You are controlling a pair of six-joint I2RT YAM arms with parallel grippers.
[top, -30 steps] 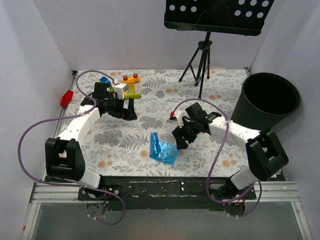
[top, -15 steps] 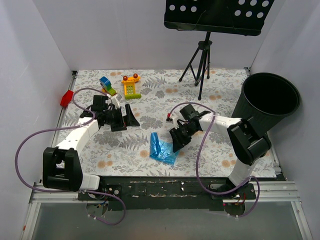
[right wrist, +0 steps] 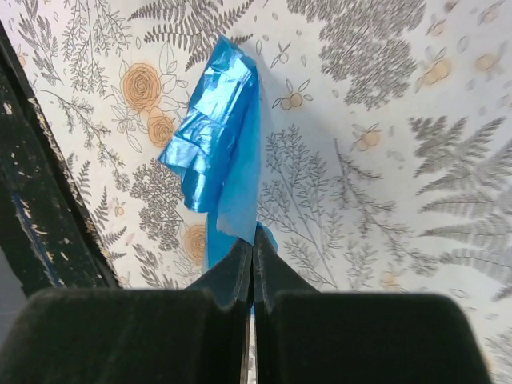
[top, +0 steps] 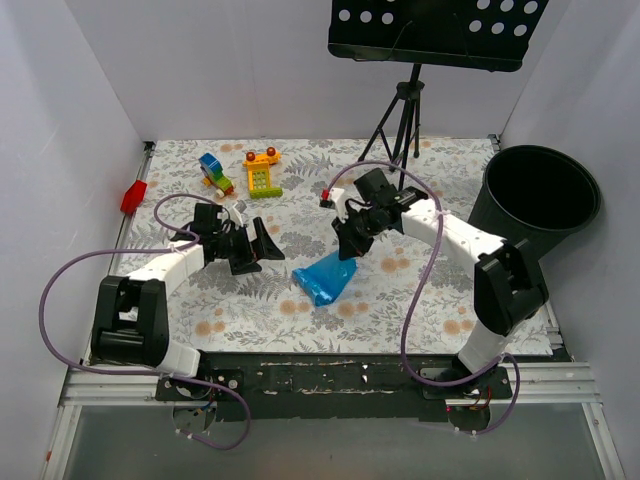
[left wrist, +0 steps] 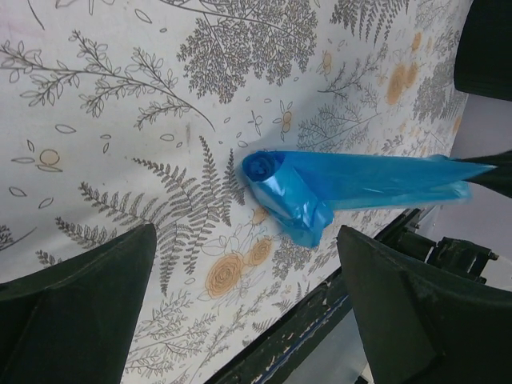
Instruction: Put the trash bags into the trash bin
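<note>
The right gripper has its two fingers pressed tight together on the top edge of a trash bag, a crinkled bright-blue film that hangs from the pinch in a long loose fold. Seen from above, that gripper sits near the middle of the table, and the bag trails down and toward the near edge. Its lower end is rolled and lies low over the fern-printed table cover; whether it touches the cover I cannot tell. Just to the bag's left, apart from it, the left gripper is spread wide with nothing between its fingers and faces the rolled end. The black trash bin stands well apart at the table's right edge. Toy blocks lie at the far left, and a music stand on a tripod rises at the back.
</note>
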